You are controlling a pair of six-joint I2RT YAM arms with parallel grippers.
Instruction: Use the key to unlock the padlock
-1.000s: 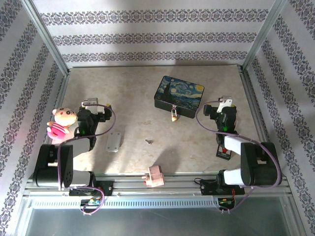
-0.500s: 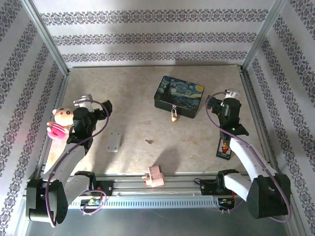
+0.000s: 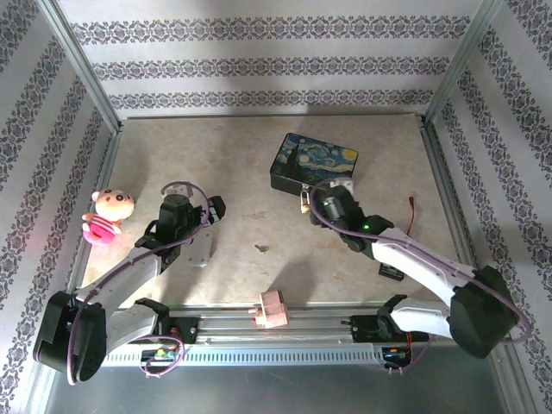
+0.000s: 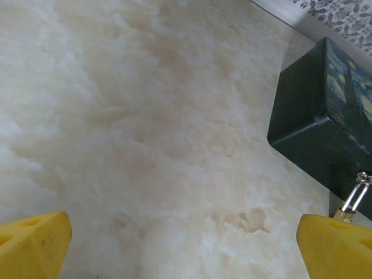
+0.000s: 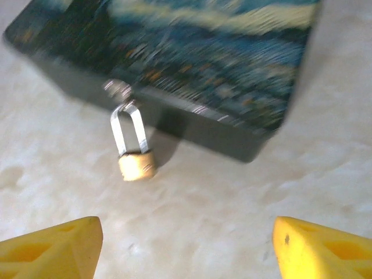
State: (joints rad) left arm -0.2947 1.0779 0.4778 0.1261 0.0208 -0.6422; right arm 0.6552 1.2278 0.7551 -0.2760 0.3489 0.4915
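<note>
- A pink block [image 3: 272, 308] sits at the near edge of the table [image 3: 250, 164], between the two arm bases.
- The key [image 3: 260, 248] lies flat on the bare tabletop a little beyond the block. It is only a small dark speck from the overhead camera, lying roughly left to right. Nothing touches it, and it is well apart from the padlock.
- A grey plate [image 3: 200, 249] lies to the left of the key, partly under the left arm.
- A pink-and-cream plush doll [image 3: 107, 214] sits near the left edge.
- A black object [image 3: 391, 272] shows by the right arm (too hidden to name).
- The left gripper [image 4: 185, 244] is released. Its yellow fingertips [image 4: 32, 241] are spread wide over bare table with nothing between them. It faces toward the tin's left corner.
- The right gripper [image 5: 189, 250] is also spread and empty, hovering just in front of the padlock without touching it.
- The padlock [image 5: 137, 164] hangs by its silver shackle from the latch on the tin's near wall. Its brass body is down at the table surface, just beside the tin, and the shackle looks closed (the wrist view is blurred).
- The dark blue starry-night tin [image 5: 192, 64] stands farthest back, right of centre, with its lid shut.
</note>
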